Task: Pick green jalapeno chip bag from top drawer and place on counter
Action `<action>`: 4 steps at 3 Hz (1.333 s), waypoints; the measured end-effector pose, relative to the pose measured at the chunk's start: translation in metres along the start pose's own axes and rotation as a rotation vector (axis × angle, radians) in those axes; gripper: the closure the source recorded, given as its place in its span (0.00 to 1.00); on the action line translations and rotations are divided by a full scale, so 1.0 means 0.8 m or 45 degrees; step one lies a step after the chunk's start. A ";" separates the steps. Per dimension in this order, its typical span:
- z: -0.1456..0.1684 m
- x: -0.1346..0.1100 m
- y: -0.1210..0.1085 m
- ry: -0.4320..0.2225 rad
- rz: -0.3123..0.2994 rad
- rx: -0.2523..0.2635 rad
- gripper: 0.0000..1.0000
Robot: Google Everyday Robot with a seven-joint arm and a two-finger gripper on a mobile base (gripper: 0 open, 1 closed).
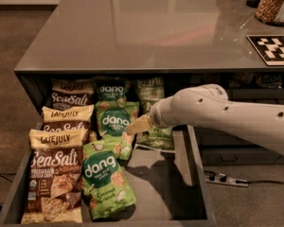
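The top drawer (197,183) stands pulled open under the counter (146,27). The green jalapeno chip bag (149,90) lies at the back right of the drawer, its pale olive top with whitish lettering showing under the counter edge and its lower end (157,139) showing below my arm. My white arm reaches in from the right and crosses over the bag's middle. My gripper (139,125) hangs low over the bag's left edge, next to a bright green dang bag (114,121).
Two more dang bags (105,178) (111,90) and brown Sea Salt (53,183) and Late July bags (66,115) fill the drawer's left half. A checkered tag (272,48) and a jar (272,3) sit on the counter's right. A power strip (223,178) lies on the floor.
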State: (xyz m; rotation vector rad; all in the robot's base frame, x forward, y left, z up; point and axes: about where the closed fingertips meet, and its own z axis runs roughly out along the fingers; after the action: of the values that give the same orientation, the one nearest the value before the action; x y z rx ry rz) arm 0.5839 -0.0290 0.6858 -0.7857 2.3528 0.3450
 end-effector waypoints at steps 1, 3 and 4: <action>0.035 0.026 -0.003 0.038 0.037 0.013 0.00; 0.071 0.059 -0.031 0.093 0.083 0.093 0.00; 0.072 0.064 -0.053 0.099 0.102 0.155 0.00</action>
State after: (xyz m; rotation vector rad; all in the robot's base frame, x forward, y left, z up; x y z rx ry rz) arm 0.6056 -0.0613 0.6069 -0.6592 2.4572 0.2056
